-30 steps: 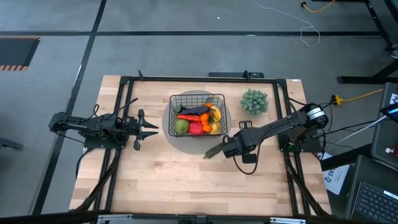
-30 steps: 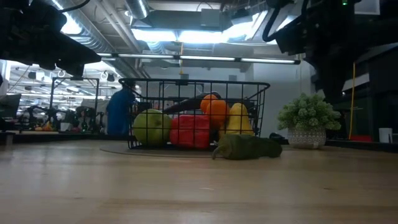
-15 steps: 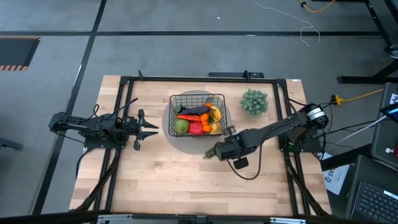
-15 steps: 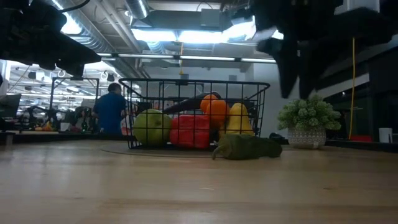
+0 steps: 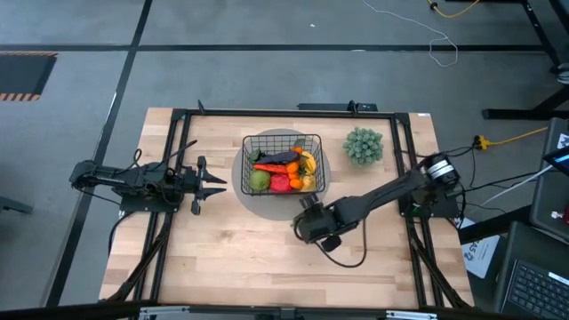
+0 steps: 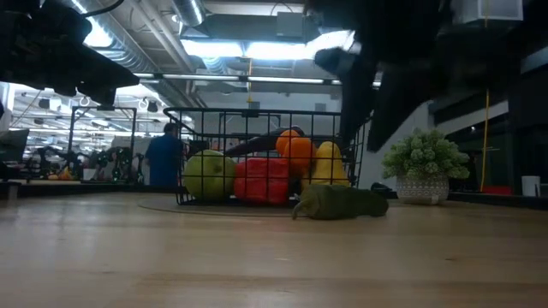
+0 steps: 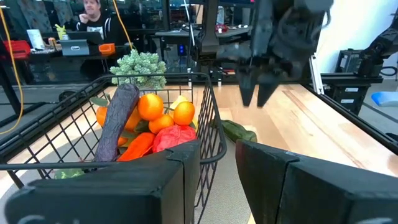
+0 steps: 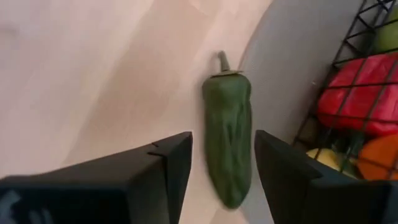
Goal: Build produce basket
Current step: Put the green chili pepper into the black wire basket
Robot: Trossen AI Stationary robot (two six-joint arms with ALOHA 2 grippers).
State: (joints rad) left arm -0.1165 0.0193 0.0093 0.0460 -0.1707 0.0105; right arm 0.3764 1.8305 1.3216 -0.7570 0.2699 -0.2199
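Table (image 5: 222, 258) bears disc (image 5: 267, 203), plant (image 5: 363, 145), green pepper (image 6: 340, 203)

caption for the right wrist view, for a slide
Open right pincer above a green pepper lying beside the basket.

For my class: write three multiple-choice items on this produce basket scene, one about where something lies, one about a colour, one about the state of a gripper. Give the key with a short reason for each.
1. Where does the green vegetable lie?
A. inside the basket
B. on the table beside the basket
C. in the left gripper

2. What colour is the long item lying on top of the produce in the basket?
A. purple
B. white
C. blue

3. How are the right gripper's fingers?
A. shut on the green vegetable
B. shut on nothing
C. open, with the green vegetable lying past them

Key: 1 B, it rests on the wood outside the wire wall. 2 A, the eggplant is dark purple. 3 C, the right wrist view shows a gap between the fingers.
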